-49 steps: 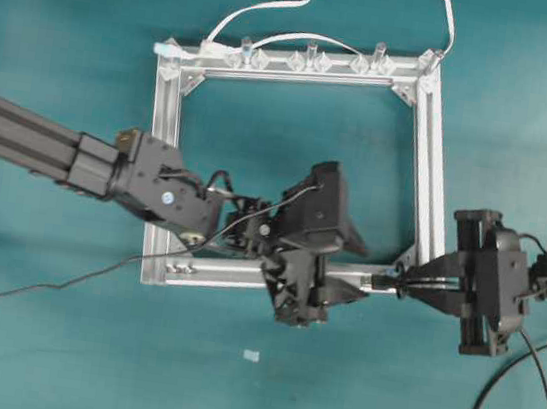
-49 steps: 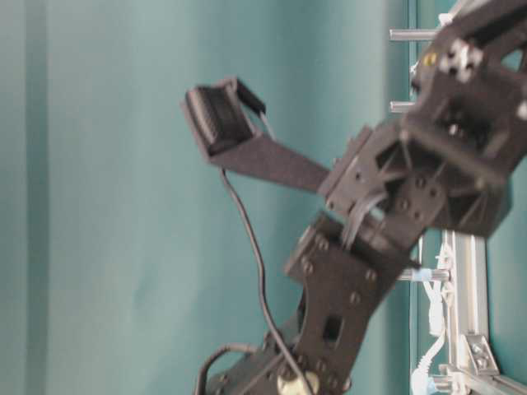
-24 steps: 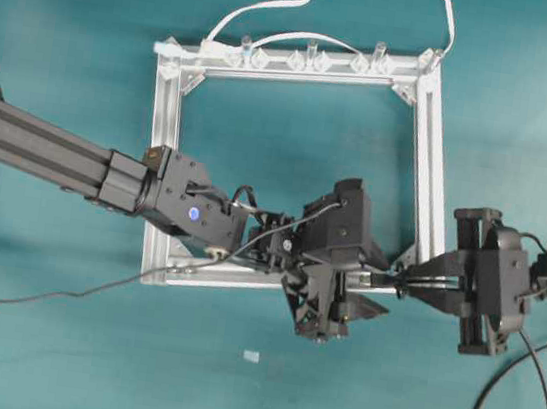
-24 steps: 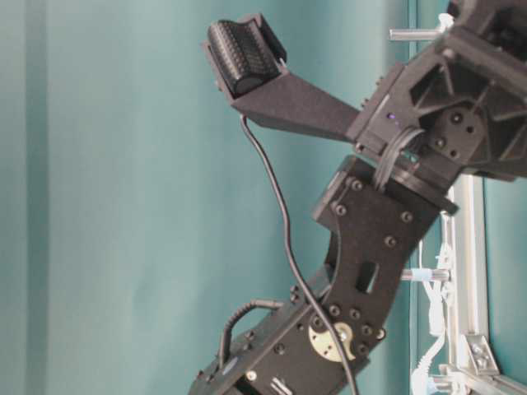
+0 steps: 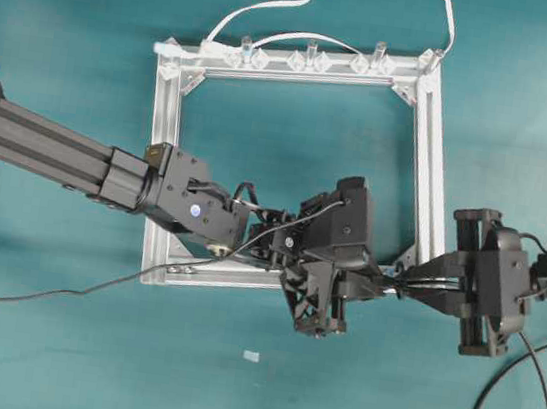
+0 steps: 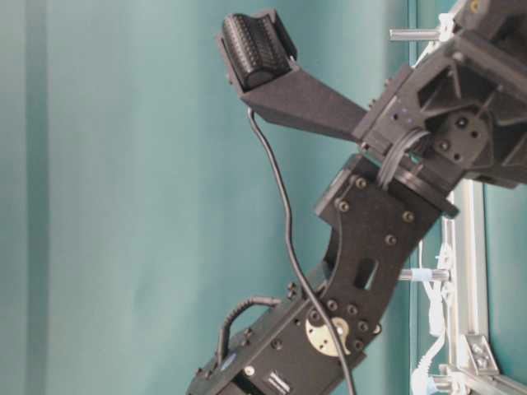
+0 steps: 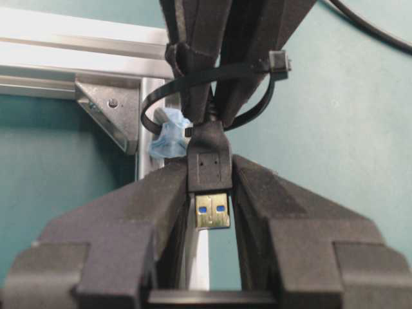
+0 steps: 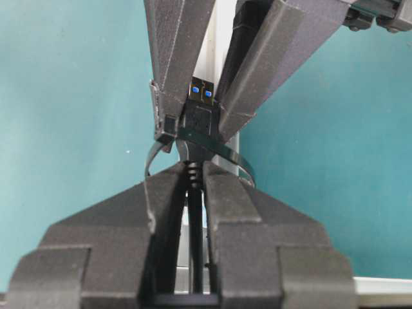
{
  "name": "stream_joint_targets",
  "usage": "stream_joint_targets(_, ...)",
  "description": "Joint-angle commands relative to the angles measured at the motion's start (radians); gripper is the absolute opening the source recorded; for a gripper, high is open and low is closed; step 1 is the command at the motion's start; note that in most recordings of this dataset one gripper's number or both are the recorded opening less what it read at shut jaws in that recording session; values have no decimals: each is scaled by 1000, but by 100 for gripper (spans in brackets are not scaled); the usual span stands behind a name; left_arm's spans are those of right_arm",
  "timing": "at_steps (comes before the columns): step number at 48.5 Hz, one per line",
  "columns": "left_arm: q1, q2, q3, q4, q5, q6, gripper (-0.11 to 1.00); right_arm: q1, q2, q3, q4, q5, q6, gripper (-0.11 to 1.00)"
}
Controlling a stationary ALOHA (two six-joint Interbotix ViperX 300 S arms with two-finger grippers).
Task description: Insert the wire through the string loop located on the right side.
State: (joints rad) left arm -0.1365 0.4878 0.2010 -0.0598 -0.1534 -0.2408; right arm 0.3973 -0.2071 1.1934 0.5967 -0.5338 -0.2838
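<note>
The wire's dark USB plug (image 7: 209, 166) sits between my left gripper's (image 7: 210, 168) fingers, which press on its sides; its metal tip pokes toward the camera. The string loop (image 7: 151, 103), a thin black ring with a pale-blue speck, circles the plug's rear by the silver frame's (image 5: 437, 186) right bar. My right gripper (image 8: 196, 168) is shut on the wire (image 8: 195, 238) just behind the plug (image 8: 198, 119), with the loop (image 8: 237, 159) lying across its fingertips. From overhead, the left gripper (image 5: 377, 279) and right gripper (image 5: 403, 280) meet tip to tip at the frame's lower right corner.
Clear pegs (image 5: 312, 53) and a flat white cable (image 5: 269, 7) line the frame's far bar. The left arm (image 5: 192, 209) lies across the frame's near bar. A small white scrap (image 5: 251, 356) lies on the teal table in front.
My left arm has edged right beside the plug and its fingers have shut on it. The right gripper has stayed put, holding the wire.
</note>
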Motion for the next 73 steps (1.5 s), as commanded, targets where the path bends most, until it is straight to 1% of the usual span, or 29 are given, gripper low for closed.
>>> stream_joint_targets(1, -2, -38, -26, 2, -2, -9, 20, -3, -8, -12, -3, -5, 0, 11)
stream_joint_targets(8, -2, -38, -26, 2, -2, -11, 20, -3, -9, -11, -3, -2, -5, 11)
stream_joint_targets(18, -2, -38, -26, 2, -2, -14, 20, -3, -9, -8, -21, 0, -2, 11)
stream_joint_targets(45, -2, -38, -26, 2, -2, -17, 20, -6, -8, -3, -21, 31, 3, 11)
stream_joint_targets(49, -2, -38, -26, 2, -2, -17, 20, -8, -9, 2, -18, 32, 3, 13)
stream_joint_targets(50, -2, -38, -26, 2, -2, -17, 20, -8, -11, 3, -18, 32, 3, 15)
stream_joint_targets(53, -2, -38, -26, 3, -2, -17, 20, -8, -17, 11, -17, 32, 5, 30)
stream_joint_targets(59, -2, -38, -26, 3, -2, -17, 20, -8, -44, 31, -15, 35, 5, 69)
stream_joint_targets(61, -3, -38, -26, 2, -2, -17, 20, -8, -61, 40, -15, 38, 5, 80)
stream_joint_targets(62, -3, -38, -26, 2, -2, -17, 20, -8, -67, 44, -15, 38, 5, 84)
stream_joint_targets(63, -2, -38, -26, 2, -2, -17, 20, -8, -75, 49, -15, 40, 5, 85)
stream_joint_targets(73, -2, -38, -26, 2, -2, -17, 20, -9, -114, 66, -11, 38, 5, 84)
